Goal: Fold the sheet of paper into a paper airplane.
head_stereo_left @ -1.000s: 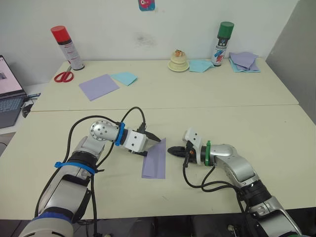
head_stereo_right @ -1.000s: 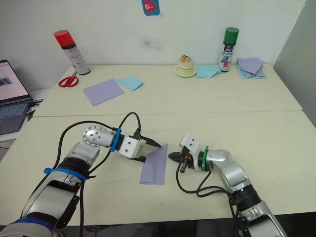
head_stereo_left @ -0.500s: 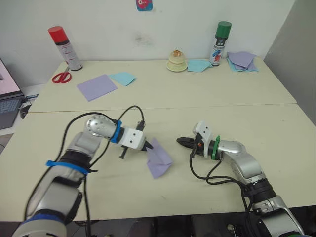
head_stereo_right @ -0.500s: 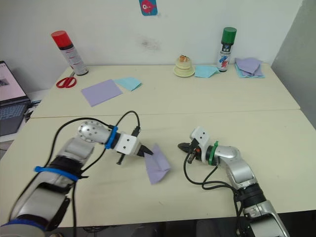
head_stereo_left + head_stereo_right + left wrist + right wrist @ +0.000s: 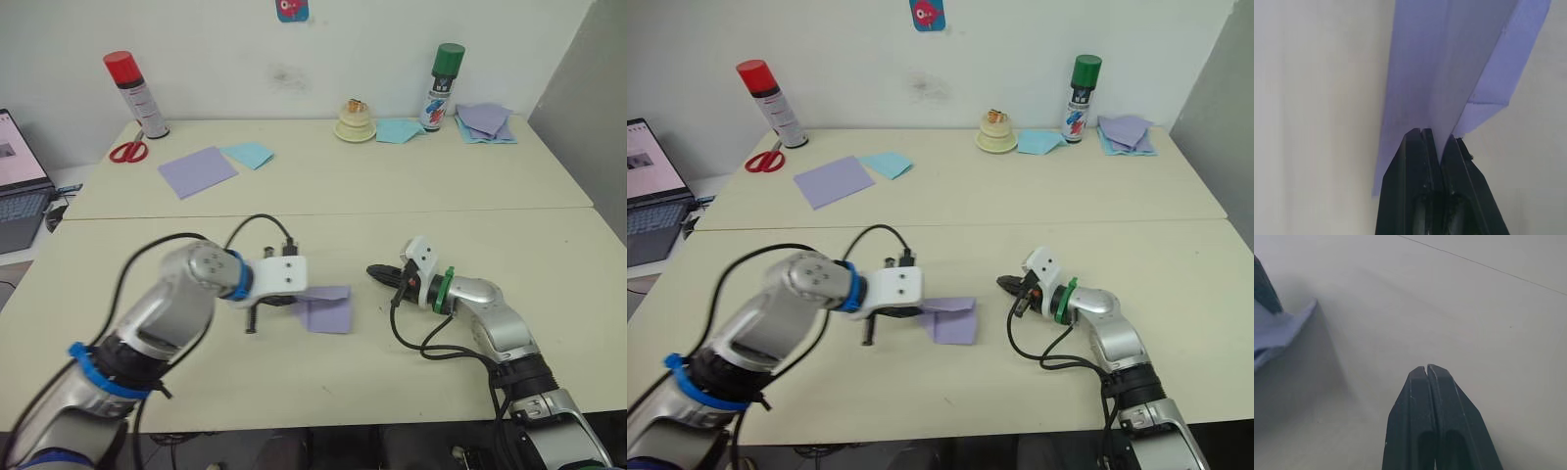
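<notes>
Paper, the folded sheet of paper [image 5: 326, 309], is pinched by the left gripper [image 5: 1442, 147], probably to turn it. Right gripper [image 5: 375, 271], closed on nothing, waits beside it out in the middle of the near table.

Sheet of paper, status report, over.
Left gripper shut on the folded sheet of paper, low over the table. Right gripper shut, empty, apart from it. Nothing between them.

- White wall [image 5: 216, 49] behind, small sticker [image 5: 291, 9] up top.
- Two cream tables [image 5: 411, 176] butted together, seam across.
- Grey panel [image 5: 598, 108] at right edge.
</notes>
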### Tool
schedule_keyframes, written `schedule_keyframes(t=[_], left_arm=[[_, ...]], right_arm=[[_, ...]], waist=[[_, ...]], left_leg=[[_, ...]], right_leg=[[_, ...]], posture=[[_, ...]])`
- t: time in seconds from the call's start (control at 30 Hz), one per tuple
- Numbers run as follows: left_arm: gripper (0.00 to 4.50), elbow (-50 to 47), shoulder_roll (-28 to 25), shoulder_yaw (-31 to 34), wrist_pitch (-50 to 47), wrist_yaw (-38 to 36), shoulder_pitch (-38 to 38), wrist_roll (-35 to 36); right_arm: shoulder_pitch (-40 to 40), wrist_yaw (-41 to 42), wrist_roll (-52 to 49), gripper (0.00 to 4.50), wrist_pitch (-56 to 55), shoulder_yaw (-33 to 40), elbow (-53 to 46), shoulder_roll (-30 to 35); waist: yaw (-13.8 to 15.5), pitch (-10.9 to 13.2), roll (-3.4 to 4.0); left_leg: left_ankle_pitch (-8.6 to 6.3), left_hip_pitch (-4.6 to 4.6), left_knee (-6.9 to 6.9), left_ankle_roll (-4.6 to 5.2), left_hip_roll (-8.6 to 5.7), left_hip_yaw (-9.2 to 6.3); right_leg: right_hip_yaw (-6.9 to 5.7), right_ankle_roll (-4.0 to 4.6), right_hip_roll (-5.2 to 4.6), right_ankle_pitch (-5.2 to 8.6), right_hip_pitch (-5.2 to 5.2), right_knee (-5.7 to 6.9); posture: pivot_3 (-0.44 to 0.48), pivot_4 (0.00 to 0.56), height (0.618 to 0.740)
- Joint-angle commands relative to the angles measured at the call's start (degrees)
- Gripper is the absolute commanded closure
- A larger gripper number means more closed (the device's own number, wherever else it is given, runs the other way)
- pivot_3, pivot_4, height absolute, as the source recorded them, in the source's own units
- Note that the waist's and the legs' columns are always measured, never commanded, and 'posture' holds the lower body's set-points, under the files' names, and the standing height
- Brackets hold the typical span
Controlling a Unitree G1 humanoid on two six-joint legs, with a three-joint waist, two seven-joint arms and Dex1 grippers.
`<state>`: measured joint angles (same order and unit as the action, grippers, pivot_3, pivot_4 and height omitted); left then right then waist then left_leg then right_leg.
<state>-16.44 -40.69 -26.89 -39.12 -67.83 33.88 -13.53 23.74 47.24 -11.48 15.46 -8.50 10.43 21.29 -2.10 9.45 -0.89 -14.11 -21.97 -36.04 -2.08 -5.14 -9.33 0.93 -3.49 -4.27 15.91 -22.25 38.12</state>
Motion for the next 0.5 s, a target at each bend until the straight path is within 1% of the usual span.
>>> schedule_keyframes(t=[0.03, 0.13, 0.17, 0.2, 0.23, 0.3, 0.4, 0.47, 0.5], left_arm=[[4.22, 0.78, 0.56, -0.26, 0.47, 1.48, 1.63, -0.28], [3.44, 0.11, -1.06, 0.81, -0.13, -0.01, 0.41, 1.69], [3.11, -0.49, -1.83, 1.6, -0.6, -0.56, -0.14, 2.58], [2.88, -0.77, -2.73, 2.64, -0.64, -0.64, -0.57, 3.28], [2.48, -0.96, -3.57, 3.87, -0.7, -0.63, -0.88, 4.08], [1.86, -1.73, -5.3, 7.46, -1.53, -0.96, -1.5, 6.76], [0.94, -2.95, -7.88, 13.94, -3.11, -1.69, -2.5, 11.8], [0.27, -3.98, -9.46, 23.64, -3.72, -2.93, -5.52, 18.11], [0.03, -4.56, -10.36, 27.09, -5.01, -3.3, -7.52, 20.28]], right_arm=[[0.45, 0.07, -0.53, 4.5, -0.8, 1.62, -1.34, 0.73], [0.73, 0.61, -0.35, 4.5, -1.05, 1.99, -0.77, 1.83], [0.95, 0.85, -0.33, 4.5, -1.14, 2.16, -0.46, 2.29], [1.29, 0.69, -0.05, 4.5, -1.58, 2.43, -0.06, 2.8], [1.6, 1.25, -0.34, 4.11, -1.62, 2.71, 0.2, 3.35], [1.75, 3.39, -0.57, 3.55, -2.77, 2.6, -0.04, 4.99], [1.18, 7.59, -1.51, 2.49, -4.57, 2.44, -0.99, 7.37], [0.38, 13.99, -1.16, 1.73, -7.49, 0.69, -1.51, 11.03], [0.27, 16.49, -1.09, 1.45, -8.75, 0.0, -1.26, 12.19]], waist=[[0.06, 0.0, 0.0], [-0.15, 0.0, 0.01], [-0.18, 0.0, 0.01], [-0.19, 0.0, 0.01], [-0.21, 0.01, 0.02], [-0.1, 0.02, 0.02], [-0.04, 0.03, 0.02], [-0.11, 0.04, 0.04], [-0.21, 0.04, 0.04]], left_leg=[[0.01, 0.0, 0.01, -0.01, 0.02, -0.01], [0.07, 0.01, 0.04, -0.13, 0.04, 0.03], [0.07, 0.01, 0.05, -0.14, 0.05, 0.02], [0.07, 0.01, 0.05, -0.14, 0.05, 0.03], [0.07, 0.0, 0.05, -0.13, 0.05, 0.03], [0.05, -0.02, 0.05, -0.1, 0.03, 0.01], [0.0, -0.02, 0.03, -0.01, 0.03, 0.01], [0.0, -0.02, 0.04, -0.01, 0.04, 0.03], [0.0, -0.02, 0.04, -0.01, 0.05, 0.03]], right_leg=[[0.0, 0.0, 0.0, 0.0, -0.02, 0.0], [0.05, 0.01, 0.0, 0.0, -0.07, 0.0], [0.05, 0.01, 0.01, 0.0, -0.07, -0.01], [0.06, 0.01, 0.01, 0.0, -0.07, -0.02], [0.06, 0.01, 0.01, 0.0, -0.07, -0.03], [0.05, 0.01, 0.0, 0.0, -0.07, -0.03], [0.04, 0.01, -0.01, 0.0, -0.06, -0.03], [0.04, 0.01, -0.01, 0.0, -0.06, -0.05], [0.03, 0.0, -0.02, 0.0, -0.05, -0.06]], posture=[[0.0, 0.15, 0.74], [0.0, 0.15, 0.74], [0.0, 0.15, 0.74], [0.0, 0.15, 0.74], [0.0, 0.15, 0.74], [0.0, 0.15, 0.74], [0.0, 0.15, 0.74], [0.0, 0.15, 0.74], [0.0, 0.15, 0.74]])
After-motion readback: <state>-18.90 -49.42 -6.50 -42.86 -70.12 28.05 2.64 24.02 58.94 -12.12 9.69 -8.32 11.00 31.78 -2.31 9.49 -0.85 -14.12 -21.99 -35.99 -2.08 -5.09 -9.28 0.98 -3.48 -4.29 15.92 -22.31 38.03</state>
